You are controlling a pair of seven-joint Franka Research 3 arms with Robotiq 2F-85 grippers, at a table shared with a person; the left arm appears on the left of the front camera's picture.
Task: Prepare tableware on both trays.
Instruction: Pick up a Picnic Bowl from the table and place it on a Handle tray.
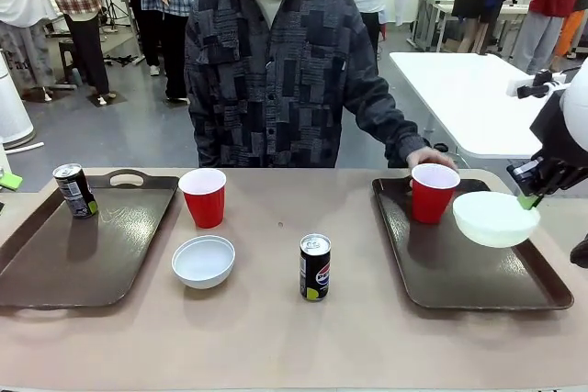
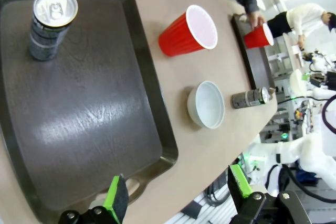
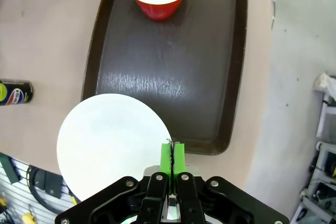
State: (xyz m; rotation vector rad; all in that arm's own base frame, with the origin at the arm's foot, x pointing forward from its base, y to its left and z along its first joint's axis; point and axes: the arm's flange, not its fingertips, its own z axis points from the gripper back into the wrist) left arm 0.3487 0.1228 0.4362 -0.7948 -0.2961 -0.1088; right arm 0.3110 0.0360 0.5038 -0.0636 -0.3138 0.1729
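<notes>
The right claw (image 1: 527, 197), clamped on the rim of 1 white bowl (image 1: 494, 218), holds it over the right tray (image 1: 459, 277), where a red cup (image 1: 432, 192) stands under a person's hand (image 1: 432, 155); the left tray (image 1: 55, 268) carries 1 can (image 1: 75, 190), a second cup (image 1: 203, 196), second bowl (image 1: 203, 261) and second can (image 1: 315, 267) stand on the counter (image 1: 276, 337) between, and the left wrist view adds the left claw (image 2: 177, 178), fingers apart.

A beige bench (image 1: 276, 337), a glossy dark brown rectangular plastic tray (image 1: 55, 263), a white-lined red plastic cup (image 1: 204, 201), a white round bowl (image 1: 494, 218) and a black, silver-topped can (image 1: 315, 268) are seen.
</notes>
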